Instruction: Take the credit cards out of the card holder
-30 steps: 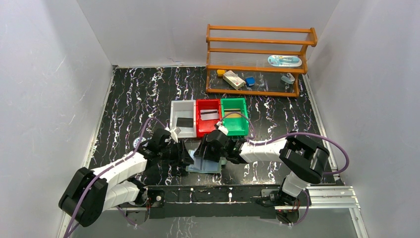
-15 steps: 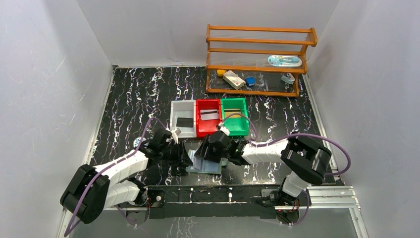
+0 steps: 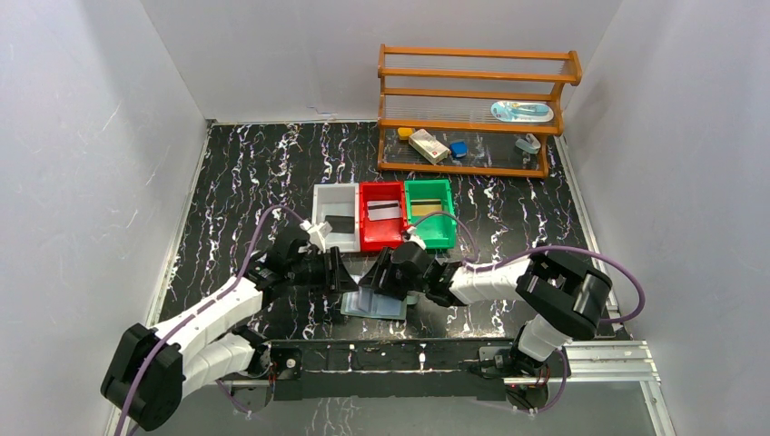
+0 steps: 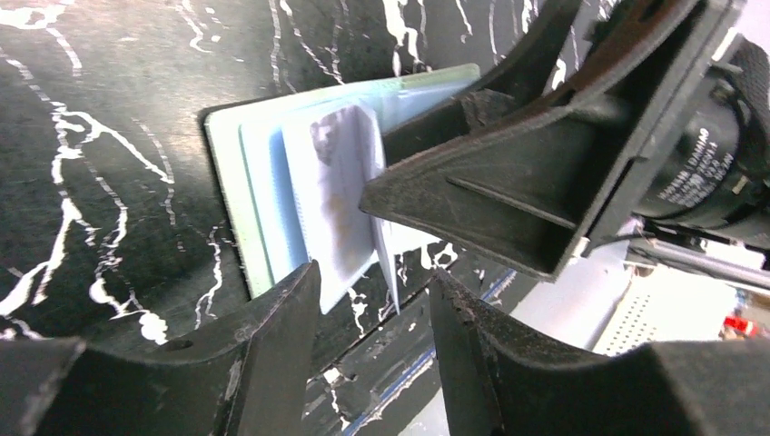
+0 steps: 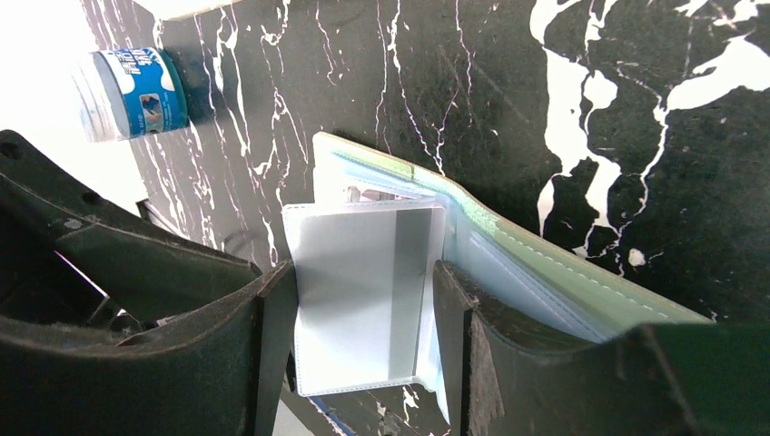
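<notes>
Both apart: left jaws wider than before, empty; right jaws astride card holder pocket.

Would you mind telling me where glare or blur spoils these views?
Top external: evenly lit, sharp. Right wrist: upper-left corner blown out white beside the tin, pale sheen on the card holder. Left wrist: lower-right background washed out, card holder legible.

My left gripper and right gripper meet low over the open holder, near the table's front edge. Just behind, a white bin, red bin and green bin stand in a row, a card in each.
</notes>
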`<state>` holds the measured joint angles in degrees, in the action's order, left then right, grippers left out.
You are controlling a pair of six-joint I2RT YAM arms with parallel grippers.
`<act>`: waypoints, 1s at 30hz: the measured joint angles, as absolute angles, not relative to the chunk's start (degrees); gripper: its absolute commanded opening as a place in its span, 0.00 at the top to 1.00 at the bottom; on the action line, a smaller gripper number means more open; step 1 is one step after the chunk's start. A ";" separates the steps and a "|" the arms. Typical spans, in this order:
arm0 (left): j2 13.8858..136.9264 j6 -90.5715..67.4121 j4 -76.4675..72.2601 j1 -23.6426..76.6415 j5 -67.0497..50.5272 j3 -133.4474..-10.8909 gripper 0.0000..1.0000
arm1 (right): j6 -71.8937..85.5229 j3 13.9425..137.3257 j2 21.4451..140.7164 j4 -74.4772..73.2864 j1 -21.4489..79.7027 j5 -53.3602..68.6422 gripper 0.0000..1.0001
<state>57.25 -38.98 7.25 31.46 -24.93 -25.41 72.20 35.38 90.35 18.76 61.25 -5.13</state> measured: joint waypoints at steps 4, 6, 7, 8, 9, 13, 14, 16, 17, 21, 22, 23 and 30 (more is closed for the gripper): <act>58.94 -38.50 5.15 31.46 -29.17 -25.41 0.53 | 72.53 34.70 90.35 20.10 60.97 -4.47 0.37; 60.80 -38.52 3.88 31.55 -31.05 -25.41 0.53 | 72.71 34.63 90.35 20.21 60.82 -4.23 0.37; 61.69 -38.52 3.44 31.66 -31.70 -25.41 0.53 | 72.73 34.59 90.35 20.29 60.82 -4.21 0.37; 62.43 -38.57 2.94 31.73 -32.36 -25.41 0.53 | 72.75 34.54 90.35 20.38 60.80 -4.16 0.37; 63.00 -38.59 2.50 31.83 -32.84 -25.41 0.53 | 72.82 34.35 90.35 20.67 60.77 -4.14 0.37; 64.69 -39.07 -0.16 32.80 -34.24 -25.41 0.54 | 73.14 33.91 90.19 21.28 60.75 -4.08 0.36; 65.52 -39.22 -0.97 33.23 -34.61 -25.41 0.54 | 73.14 33.89 90.15 21.30 60.75 -4.03 0.36; 67.51 -39.48 -2.15 34.30 -35.14 -25.47 0.55 | 73.14 33.89 90.13 21.28 60.62 -3.86 0.34; 68.75 -39.62 -2.63 35.20 -35.16 -25.61 0.56 | 73.14 33.89 90.08 21.23 60.49 -3.64 0.33; 72.44 -39.83 -3.75 38.02 -35.11 -26.57 0.56 | 72.71 33.85 89.12 20.18 59.59 -2.57 0.28; 72.79 -39.90 -3.97 38.50 -35.07 -26.72 0.56 | 72.44 33.85 88.58 19.46 59.40 -2.39 0.27; 72.90 -39.94 -4.16 38.83 -34.98 -26.83 0.56 | 71.99 33.85 87.85 18.48 59.20 -2.37 0.25; 73.30 -40.05 -4.80 40.34 -34.94 -29.28 0.56 | 69.73 33.87 80.64 10.68 58.52 -4.10 0.22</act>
